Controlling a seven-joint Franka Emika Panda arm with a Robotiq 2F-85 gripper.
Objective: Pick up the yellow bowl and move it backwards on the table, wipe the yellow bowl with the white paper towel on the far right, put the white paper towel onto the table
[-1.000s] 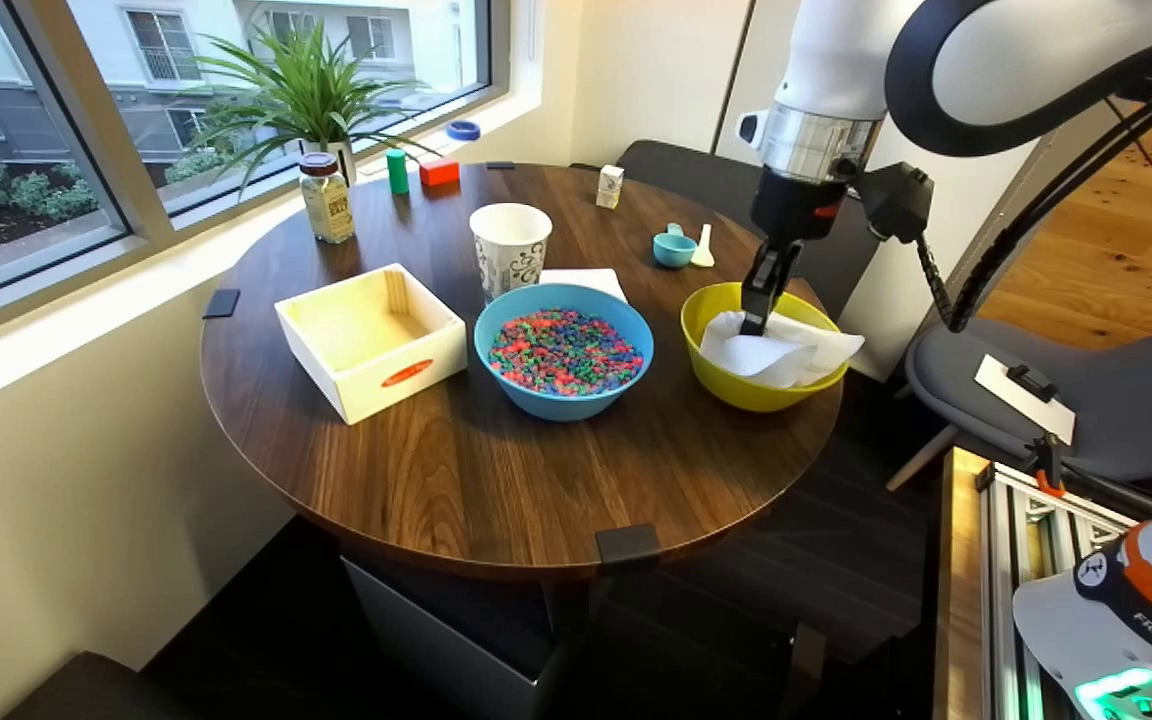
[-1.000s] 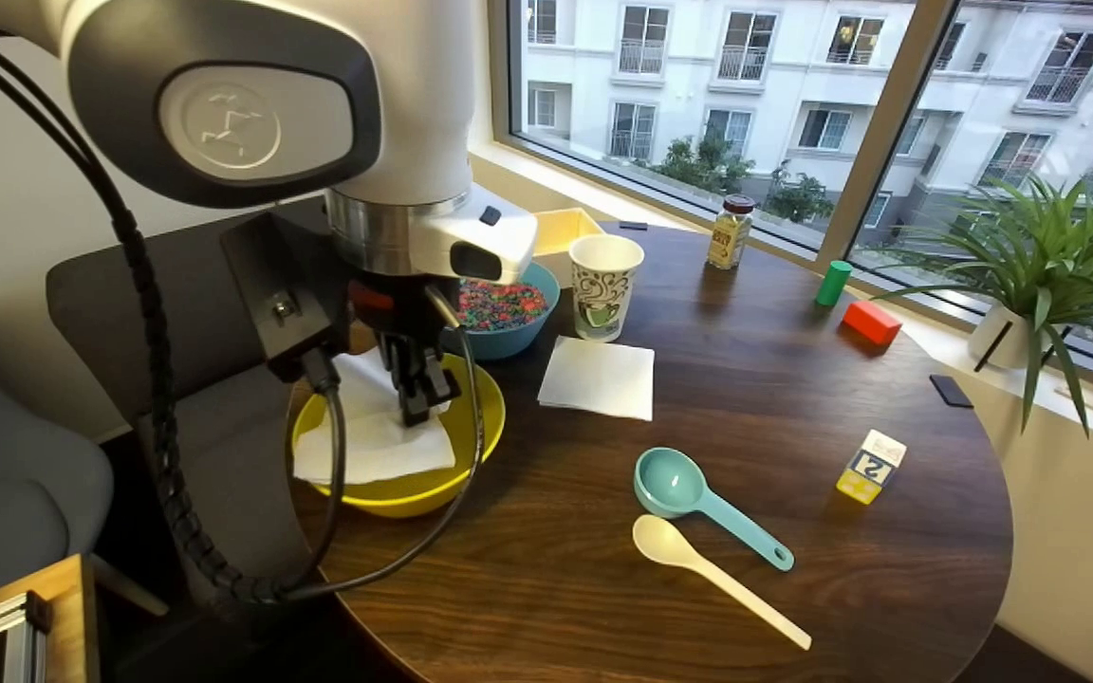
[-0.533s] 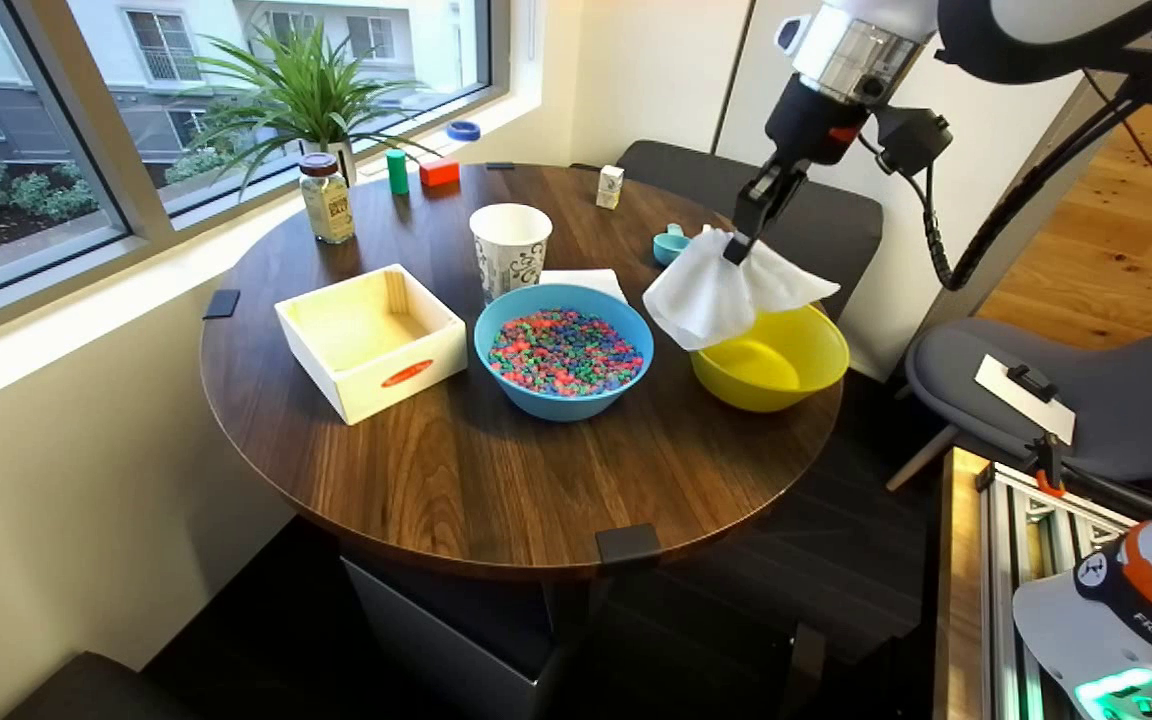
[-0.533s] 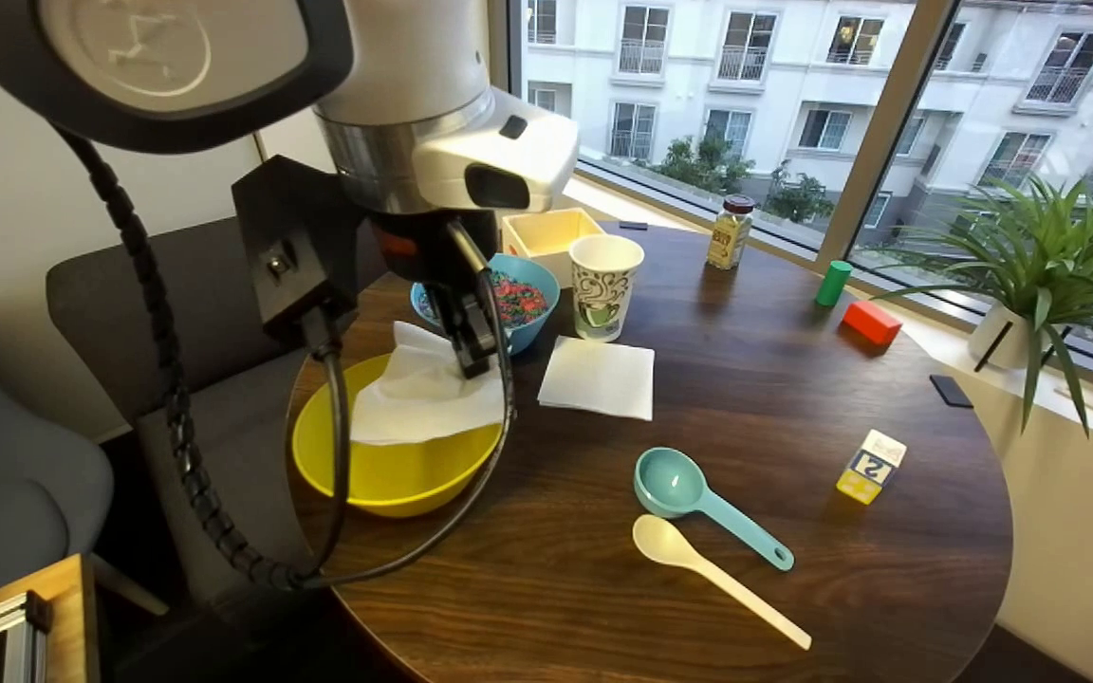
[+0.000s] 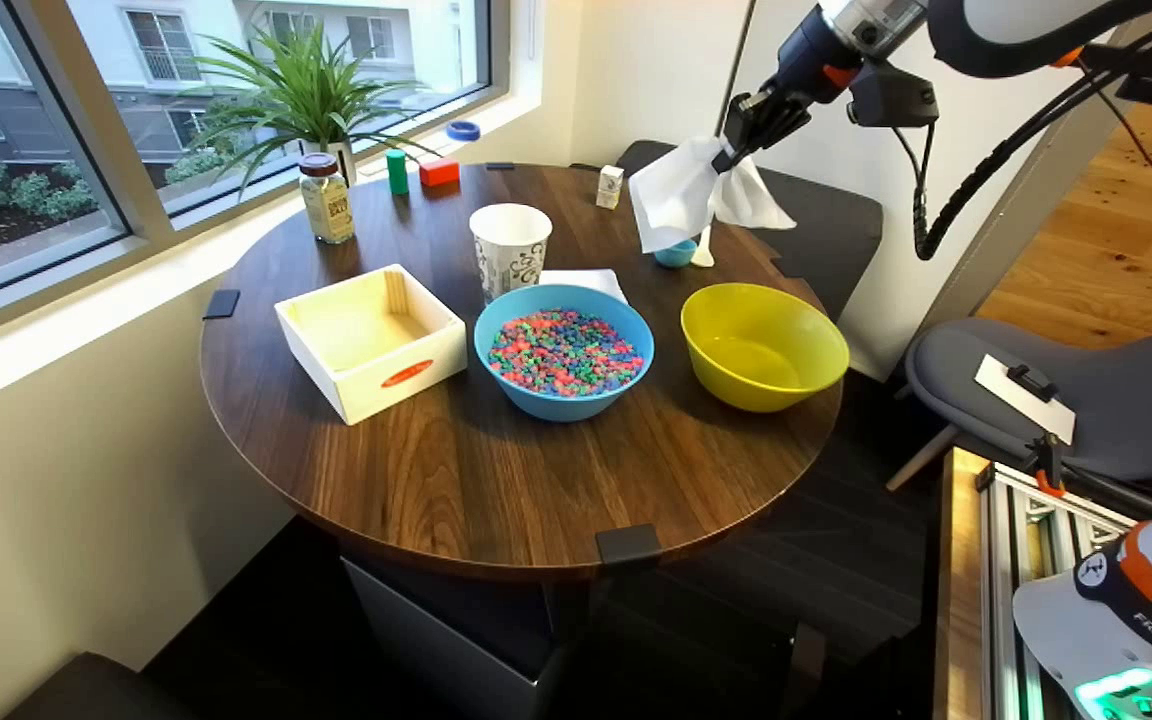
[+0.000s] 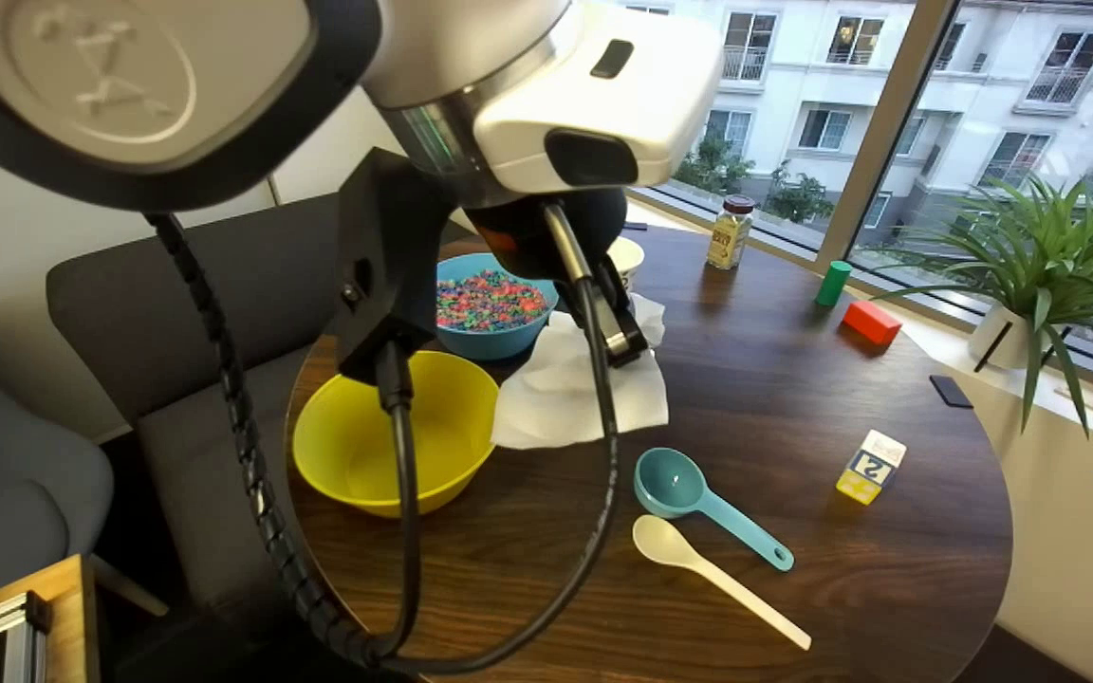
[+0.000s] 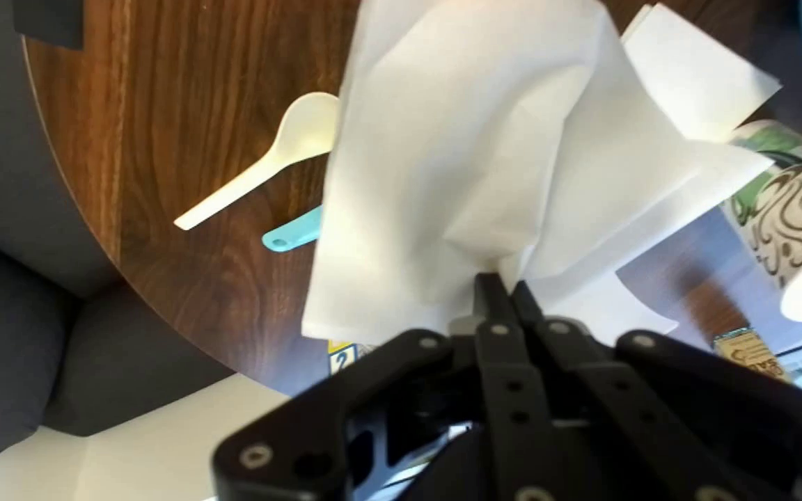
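The yellow bowl stands upright on the right part of the dark brown table, with nothing in it. It also shows in an exterior view, partly behind the arm's cable. My gripper is shut on the white paper towel and holds it in the air, above and beyond the bowl. In the wrist view the gripper pinches the towel between its fingertips, and the sheet hangs in loose folds. The towel covers part of the spoon and the scoop there.
A blue bowl with sprinkles stands beside the yellow bowl. Near it are a patterned paper cup, a flat white square and a wooden box. A teal scoop, a cream spoon and a letter block lie nearby.
The gripper has lifted the towel up out of the yellow bowl and carried it away over the spoon and scoop side. The gripper has tilted. The bowl stands about where it was.
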